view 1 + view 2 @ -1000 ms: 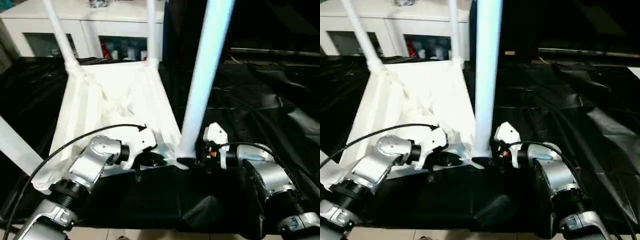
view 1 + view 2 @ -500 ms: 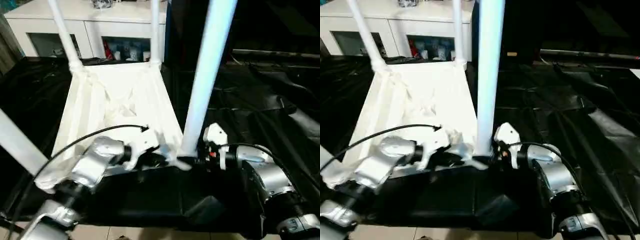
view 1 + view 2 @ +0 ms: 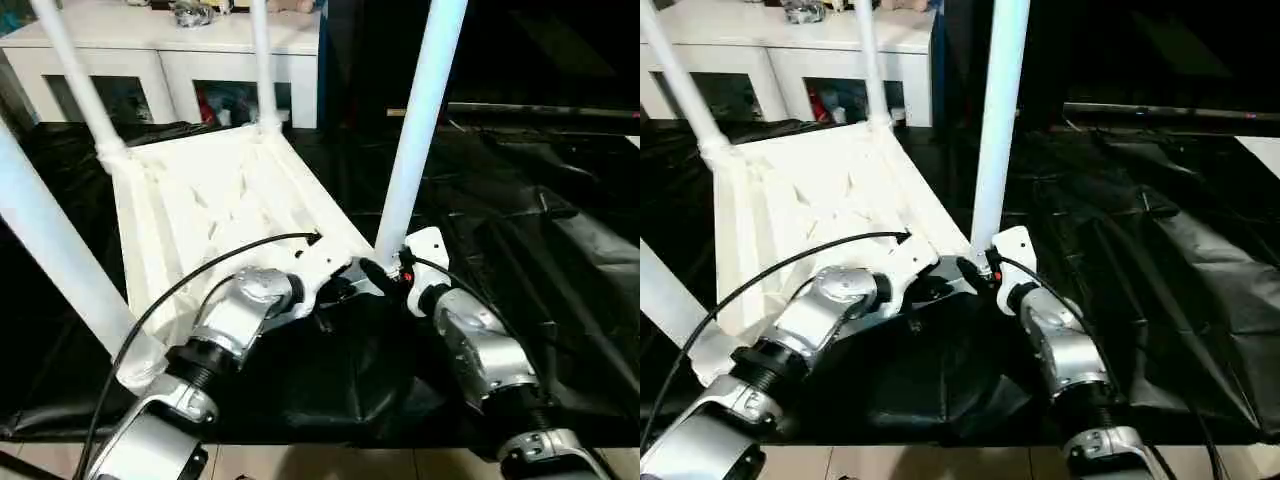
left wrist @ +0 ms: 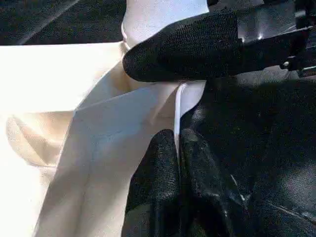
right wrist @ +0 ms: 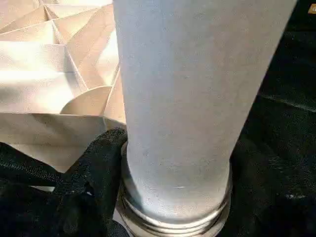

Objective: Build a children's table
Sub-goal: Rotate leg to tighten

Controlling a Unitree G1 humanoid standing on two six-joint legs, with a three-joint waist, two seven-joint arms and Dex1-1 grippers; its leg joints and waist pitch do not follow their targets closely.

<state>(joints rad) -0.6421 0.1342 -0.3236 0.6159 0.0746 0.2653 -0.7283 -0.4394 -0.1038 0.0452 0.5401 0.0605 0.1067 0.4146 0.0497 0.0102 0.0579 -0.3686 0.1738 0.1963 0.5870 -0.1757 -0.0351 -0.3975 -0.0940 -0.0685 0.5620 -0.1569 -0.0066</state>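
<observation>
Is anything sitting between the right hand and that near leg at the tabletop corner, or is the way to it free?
Nothing visible stands between them. The right hand is already at the base of the near leg, one finger against its collar where it meets the tabletop. The left hand pinches the tabletop's edge beside that corner, off to the side.

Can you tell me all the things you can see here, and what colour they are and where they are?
tabletop: one, white, upside down on the black cover, ribs facing up
legs: four, white, standing up at the tabletop's corners
black cover: one, black, over the work table
cabinet: one, white, behind the table
left end effector: one, black fingers, pinching the tabletop's thin edge at the near corner
right end effector: one, black fingers, at the base of the near right leg
</observation>
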